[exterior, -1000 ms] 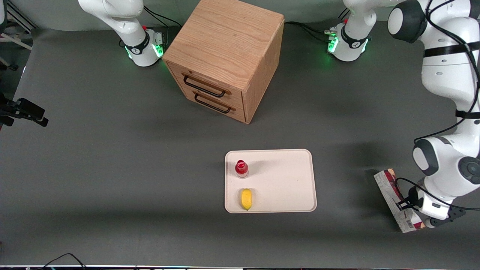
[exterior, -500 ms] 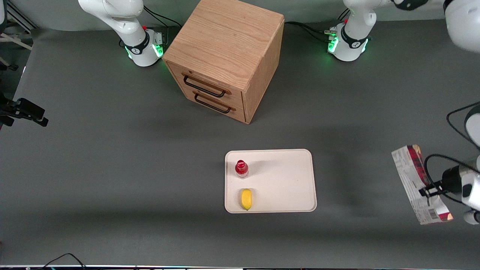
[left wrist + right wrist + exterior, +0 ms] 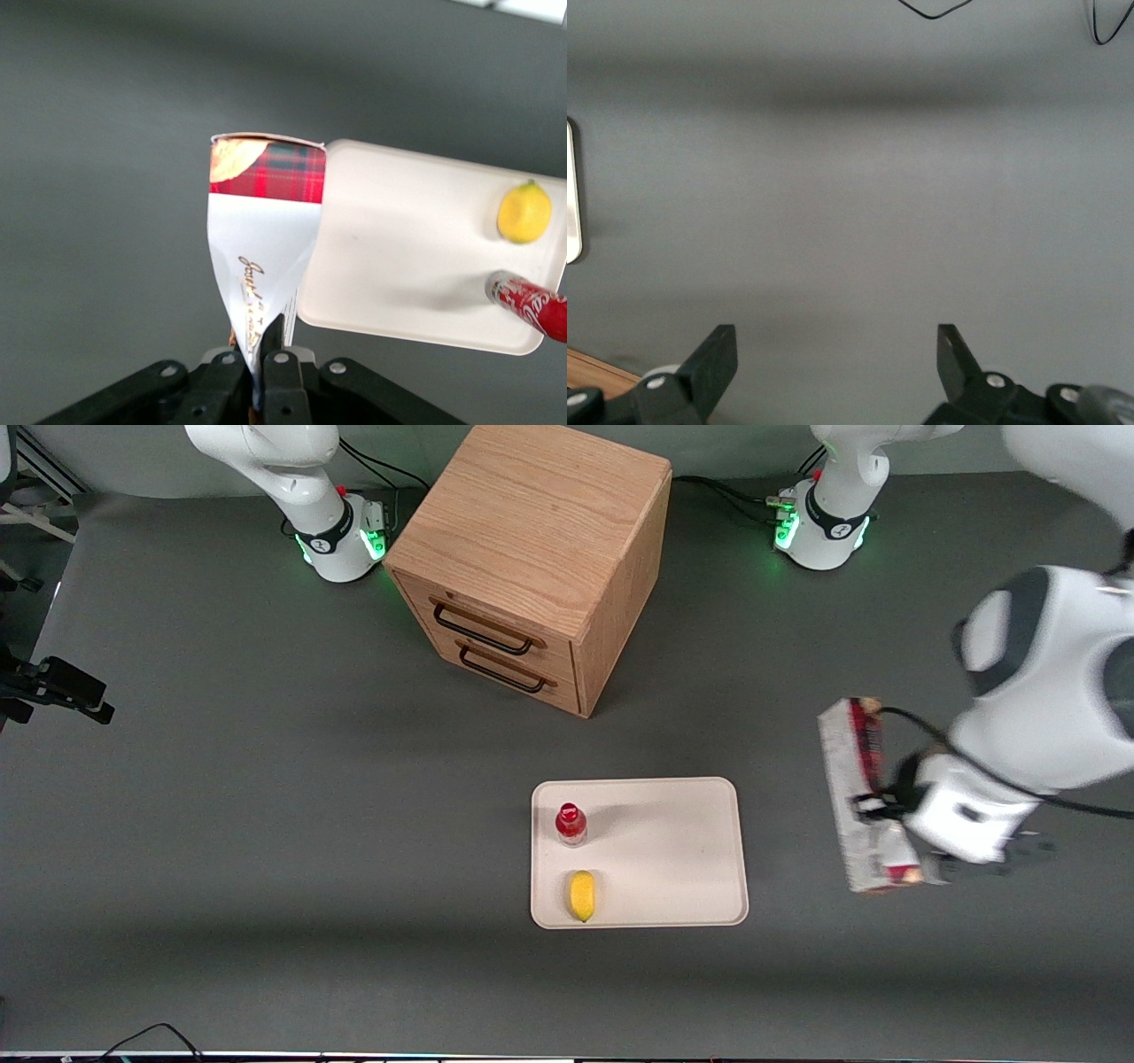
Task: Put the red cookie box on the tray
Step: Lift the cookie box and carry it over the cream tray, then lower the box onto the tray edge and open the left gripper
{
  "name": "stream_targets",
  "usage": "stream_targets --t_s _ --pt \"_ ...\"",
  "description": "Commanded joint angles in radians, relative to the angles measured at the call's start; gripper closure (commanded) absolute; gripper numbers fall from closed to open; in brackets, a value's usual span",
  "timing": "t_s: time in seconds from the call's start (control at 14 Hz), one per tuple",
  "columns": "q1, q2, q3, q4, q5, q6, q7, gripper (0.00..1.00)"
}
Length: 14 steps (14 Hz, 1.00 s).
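Surface [image 3: 266, 824]: dark grey, bearing all items but the red cookie box.

Drawer cabinet [image 3: 532, 558]: wooden, two handles, farther from the front camera than the tray.

Tray [image 3: 673, 850]: cream, low rim; about half bare.

Red cookie box [image 3: 864, 797]: held off the surface, toward the working arm's end, near the tray but not over it.

Gripper [image 3: 264, 354]: fingers [image 3: 281, 347] pinching the box's edge.

Bottle [image 3: 570, 824], lemon [image 3: 581, 895]: on the tray.

Step, judged: carrying. Next: bring the box over the bare half, lower, release.
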<state>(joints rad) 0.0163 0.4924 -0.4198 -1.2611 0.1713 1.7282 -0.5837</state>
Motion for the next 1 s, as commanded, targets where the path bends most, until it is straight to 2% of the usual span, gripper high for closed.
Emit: stream_targets --t_s 0.0,0.21,0.43,0.5,0.57,0.64,0.79,0.93 --pt "-0.018 0.099 -0.069 -0.050 0.092 0.124 -0.145 1.00" --pt "-0.024 0.231 -0.079 -0.081 0.142 0.293 -0.163 1.00" --pt "-0.024 0.354 -0.076 -0.098 0.265 0.468 -0.165 1.00" --pt "-0.022 0.376 -0.071 -0.098 0.287 0.497 -0.165 1.00" --pt "-0.019 0.377 -0.070 -0.098 0.290 0.501 -0.157 0.12" --pt "-0.015 0.371 -0.070 -0.092 0.281 0.492 -0.163 0.00" --pt "-0.007 0.341 -0.074 -0.081 0.274 0.420 -0.154 0.00" --pt "0.007 0.290 -0.089 -0.040 0.251 0.256 -0.136 0.00"
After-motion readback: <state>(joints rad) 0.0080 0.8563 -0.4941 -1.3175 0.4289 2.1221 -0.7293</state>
